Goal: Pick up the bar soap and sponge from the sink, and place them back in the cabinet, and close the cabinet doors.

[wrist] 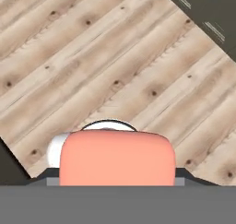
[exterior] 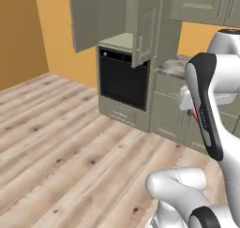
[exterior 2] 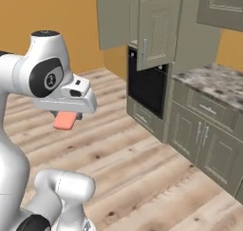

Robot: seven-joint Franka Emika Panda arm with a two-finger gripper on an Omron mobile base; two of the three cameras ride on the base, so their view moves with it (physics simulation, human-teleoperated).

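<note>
1. The claw (exterior 2: 66, 117) is clamped on the bar soap (exterior 2: 64, 120), carried clear above the wooden floor (exterior 2: 118, 163).
2. The cabinet (exterior: 123, 40), above the oven (exterior: 123, 78), has both cabinet doors (exterior: 145, 31) swung open, ready to receive it.

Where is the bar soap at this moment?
The bar soap is held in the gripper, above the wood floor, at the left of the right base view.
</note>
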